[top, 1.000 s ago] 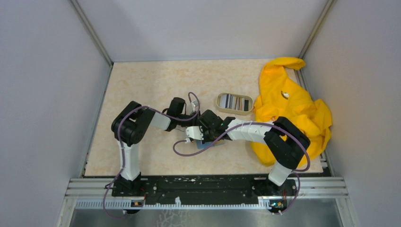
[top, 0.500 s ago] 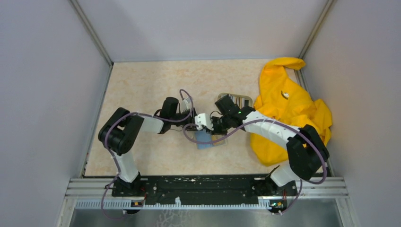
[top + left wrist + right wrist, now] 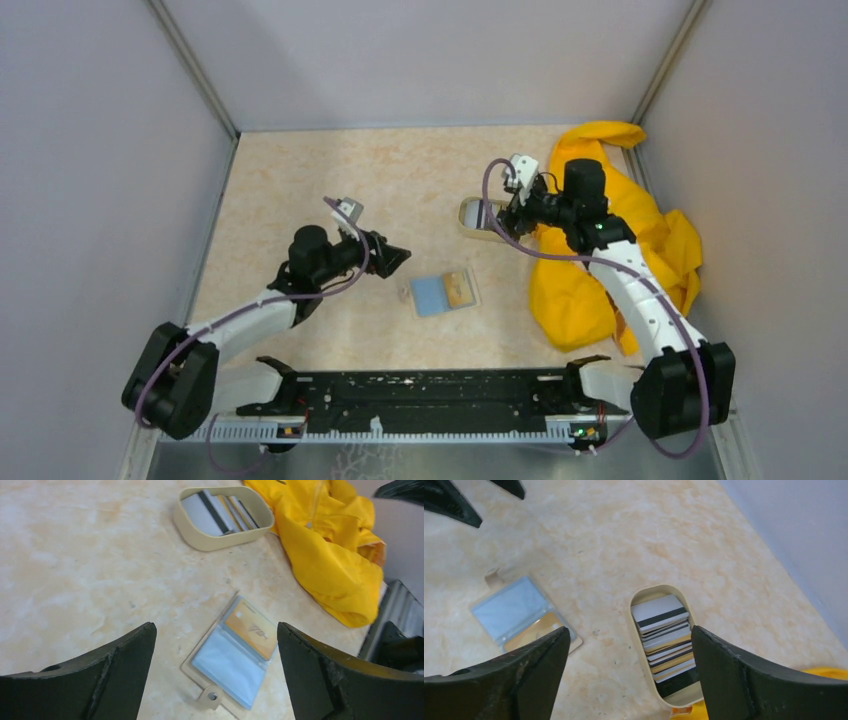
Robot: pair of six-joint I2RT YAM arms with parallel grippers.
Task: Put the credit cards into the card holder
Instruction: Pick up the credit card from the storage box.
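The card holder (image 3: 443, 294) lies unfolded on the table, light blue sleeves up (image 3: 235, 660) (image 3: 513, 608), with a gold card (image 3: 251, 630) in one sleeve. The other credit cards (image 3: 667, 639) are stacked edge-on in an oval beige dish (image 3: 634, 630) (image 3: 220, 542). My left gripper (image 3: 392, 257) (image 3: 215, 626) hovers open just left of the holder, holding nothing. Above the dish's near end, my right gripper (image 3: 506, 214) (image 3: 630, 629) is open and empty too, and it partly hides the dish in the top view.
A big yellow cloth (image 3: 612, 235) (image 3: 325, 545) lies bunched at the right, touching the dish. Grey walls close in the table on three sides. The left gripper's fingers (image 3: 451, 502) show in the right wrist view's top left corner.
Both arms have drawn away from the card holder: the left back to the left, the right up over the dish. Both grippers have opened. The holder now lies uncovered.
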